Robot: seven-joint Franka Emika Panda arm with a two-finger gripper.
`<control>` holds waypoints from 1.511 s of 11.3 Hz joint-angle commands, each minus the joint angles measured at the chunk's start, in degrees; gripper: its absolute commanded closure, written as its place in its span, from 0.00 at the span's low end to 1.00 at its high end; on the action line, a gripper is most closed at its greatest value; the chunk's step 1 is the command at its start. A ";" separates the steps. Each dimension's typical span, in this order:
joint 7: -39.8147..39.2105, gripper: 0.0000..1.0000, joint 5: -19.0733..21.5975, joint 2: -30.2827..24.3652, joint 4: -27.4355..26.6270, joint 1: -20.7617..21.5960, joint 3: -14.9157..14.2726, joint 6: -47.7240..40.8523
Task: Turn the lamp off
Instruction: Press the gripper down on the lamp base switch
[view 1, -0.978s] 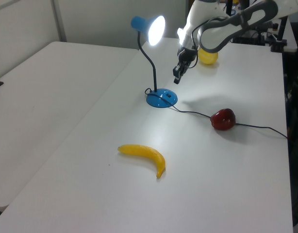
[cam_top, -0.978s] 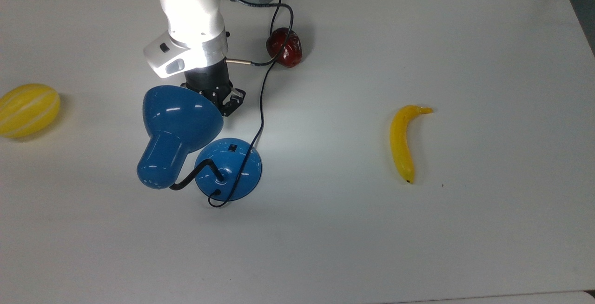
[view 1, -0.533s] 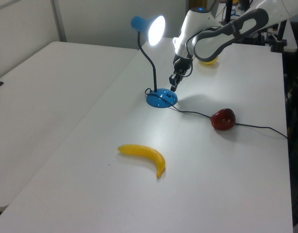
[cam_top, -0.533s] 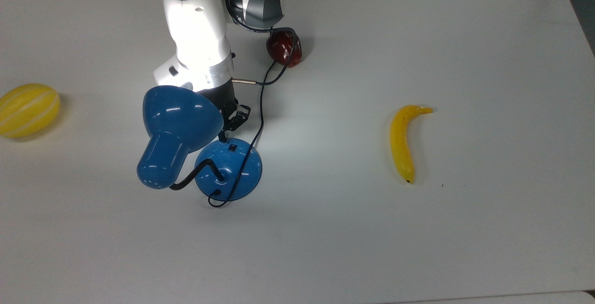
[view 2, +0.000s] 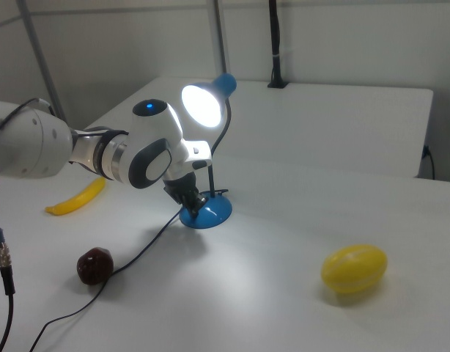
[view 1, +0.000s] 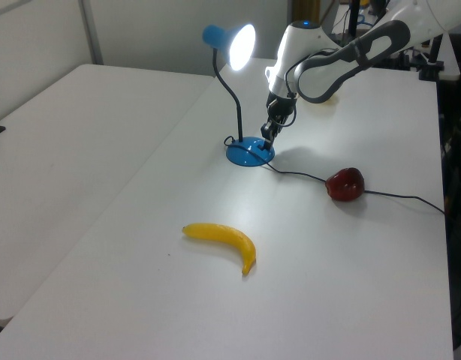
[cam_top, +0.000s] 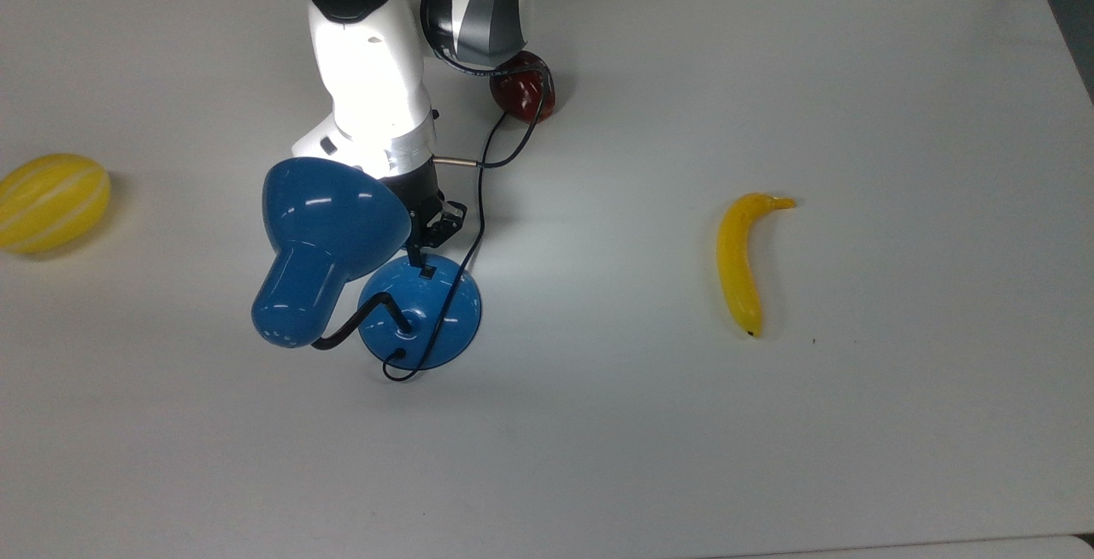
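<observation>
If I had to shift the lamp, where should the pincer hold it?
Probably the thin black neck, low, just above the lamp's domed base. Come in level from the top view's right: the glossy shade and dome look too wide and rounded.

A lab: robot arm (view 1: 343, 56) over bare white tables (cam_top: 769, 456), partition walls behind.

The gripper (view 1: 266, 135) hangs just above the lit lamp (view 1: 242, 94)'s blue base, fingertips down.
</observation>
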 commanded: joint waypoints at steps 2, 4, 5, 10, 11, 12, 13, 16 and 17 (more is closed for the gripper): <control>-0.01 1.00 0.91 -0.83 0.94 0.40 0.23 0.41; -0.01 1.00 1.00 -0.92 0.94 0.40 0.23 0.41; -0.01 1.00 1.00 -0.92 0.94 0.40 0.23 0.49; -0.18 1.00 0.83 0.22 0.76 0.84 0.23 0.58; -0.27 1.00 0.56 0.57 0.59 1.62 0.23 0.58; -0.27 1.00 0.30 0.83 0.41 1.72 0.23 0.58; -0.27 1.00 0.21 1.10 0.41 1.72 0.23 0.50; -0.27 1.00 0.03 1.01 -0.64 1.81 1.20 0.23; -0.27 1.00 -0.05 1.01 -0.73 1.81 1.29 -0.20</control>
